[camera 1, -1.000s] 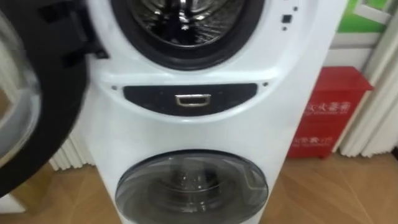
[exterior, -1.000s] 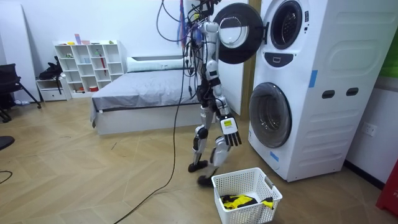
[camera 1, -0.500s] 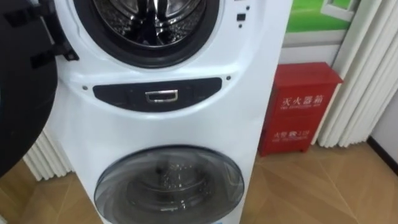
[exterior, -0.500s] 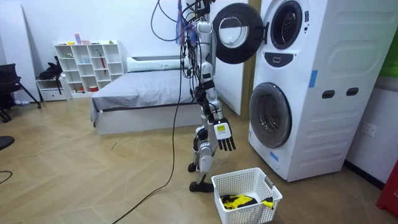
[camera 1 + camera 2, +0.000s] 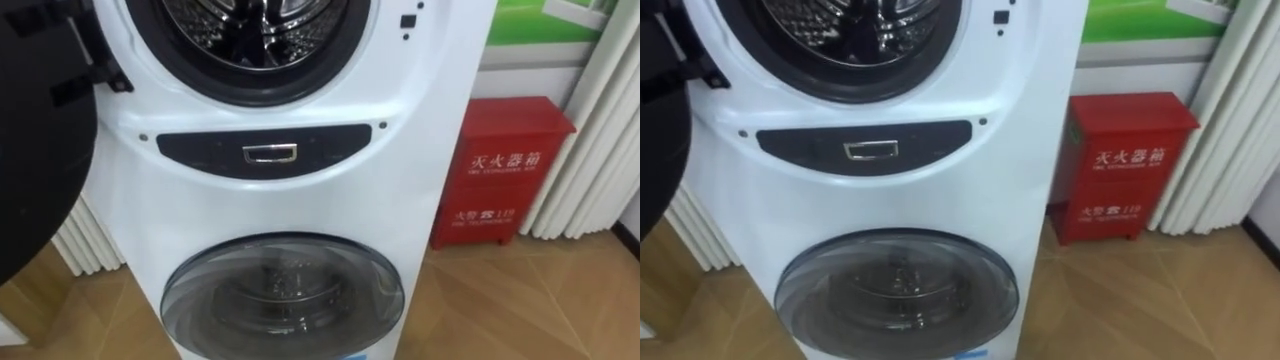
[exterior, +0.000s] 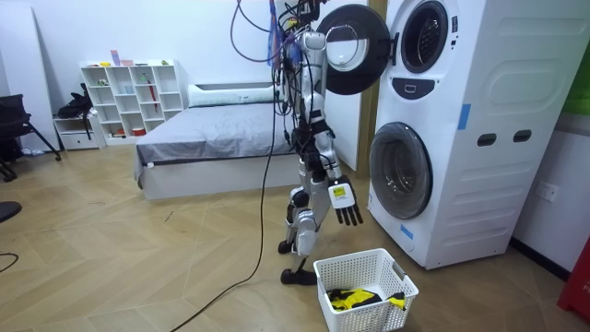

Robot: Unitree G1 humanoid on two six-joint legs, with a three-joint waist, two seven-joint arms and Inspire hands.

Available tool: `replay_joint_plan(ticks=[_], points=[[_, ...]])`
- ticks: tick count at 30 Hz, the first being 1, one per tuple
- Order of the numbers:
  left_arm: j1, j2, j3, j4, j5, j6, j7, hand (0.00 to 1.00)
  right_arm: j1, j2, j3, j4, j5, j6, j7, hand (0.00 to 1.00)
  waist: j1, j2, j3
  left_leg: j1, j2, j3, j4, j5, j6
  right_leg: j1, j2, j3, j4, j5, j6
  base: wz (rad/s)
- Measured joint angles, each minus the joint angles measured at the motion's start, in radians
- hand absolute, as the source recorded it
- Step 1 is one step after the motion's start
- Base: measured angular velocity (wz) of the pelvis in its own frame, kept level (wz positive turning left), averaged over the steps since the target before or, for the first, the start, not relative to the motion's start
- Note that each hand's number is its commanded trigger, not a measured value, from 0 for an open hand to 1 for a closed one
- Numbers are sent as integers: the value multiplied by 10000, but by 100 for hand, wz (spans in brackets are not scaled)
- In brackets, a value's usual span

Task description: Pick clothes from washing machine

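Note:
I stand close in front of a stacked white washing machine (image 5: 300,190). Its upper drum (image 5: 262,30) is open and bare steel shows inside. The dark round door (image 5: 40,150) is swung out to my left, and it shows beside my head in the room view (image 6: 350,48). The lower door (image 5: 283,295) is shut. A white basket (image 6: 364,286) on the floor by my feet holds yellow and black clothes (image 6: 355,297). My right hand (image 6: 346,205) hangs at my side above the basket, fingers straight, holding nothing.
A red box (image 5: 500,170) stands on the wood floor right of the machine, with white pleated curtains (image 5: 600,150) beyond it. A white ribbed panel (image 5: 85,240) is at the machine's left. Behind me are a bed (image 6: 212,138) and a white shelf (image 6: 129,92).
My head camera swung to the right and then a little back. In the room view my right hand swung back and then forward toward the machine. Machine and basket have not moved.

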Motion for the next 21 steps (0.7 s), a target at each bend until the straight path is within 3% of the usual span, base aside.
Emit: replay_joint_plan(ticks=[2, 4, 7, 9, 11, 13, 17, 20, 21], points=[[11, 315, 418, -875, -653, 37, 386, 0, 174, -33, -154, -357, 30, 30, -41, 0, 27, 116, -5, -26, -10, -100, 4, -1, -1, -5, -2, -18, 2, -2, 1, 6], [-49, 867, 715, -1547, -813, 15, 739, 0, 247, -54, -368, -539, -27, 55, -145, 0, 82, 257, -69, -148, -30, -192, 3, 0, -1, -99, -14, -136, 14, -3, 3, 8], [-234, 1307, 1376, -1942, -1139, 2, 1059, 0, 392, -116, -587, -525, 175, 122, -245, 0, 327, 500, -150, -152, -72, -279, -2, 0, 1, -97, -42, -148, 10, -4, 5, -3], [-236, 1536, 1910, -2445, -1362, 25, 1349, 0, 470, -110, -684, -506, 178, 228, -281, 0, 423, 568, -152, -159, -94, -344, 3, 1, 3, -97, -55, -180, 13, -20, 26, 6], [-284, 1748, 2480, -3180, -1536, 60, 1662, 0, 557, -113, -710, -527, 87, 310, -309, 0, 618, 586, -143, -174, -95, -351, 4, 1, 3, -115, -57, -181, 8, -22, 26, 0], [-314, 2478, 2723, -3389, -1715, 226, 1965, 0, 625, -162, -912, -597, 70, 387, -325, 0, 831, 594, -141, -180, -114, -381, 9, 2, 4, -116, -69, -188, 8, -35, 27, 0], [-751, 2980, 3184, -3417, -1774, 314, 2248, 0, 918, -166, -1089, -893, 61, 448, -326, 0, 1153, 601, -151, -264, -154, -689, 36, 2, 7, -98, -73, -291, 7, -35, 28, 13], [-1061, 3580, 3881, -3417, -1769, 384, 2293, 0, 1202, -174, -1568, -1298, -1, 442, -374, 0, 1263, 637, -166, -377, -163, -865, 56, 2, 7, -123, -65, -440, -3, -35, 28, 15], [-1151, 3905, 3976, -3417, -1757, 388, 2316, 0, 1289, -182, -1685, -1422, 0, 440, -443, 0, 1335, 672, -182, -365, -150, -875, 53, 2, 6, -96, -49, -447, -11, -35, 28, 6]])
